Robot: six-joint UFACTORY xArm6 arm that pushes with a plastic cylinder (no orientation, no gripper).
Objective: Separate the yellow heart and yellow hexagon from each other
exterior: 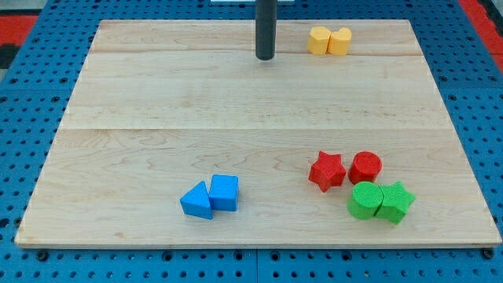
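The yellow hexagon and the yellow heart sit side by side and touching near the view's top edge of the wooden board, right of centre. The hexagon is on the left, the heart on the right. My tip rests on the board to the left of the hexagon, a short gap away and slightly lower in the view. It touches no block.
A blue triangle and blue cube touch at the view's bottom, left of centre. At bottom right, a red star, red cylinder, green cylinder and green star cluster together.
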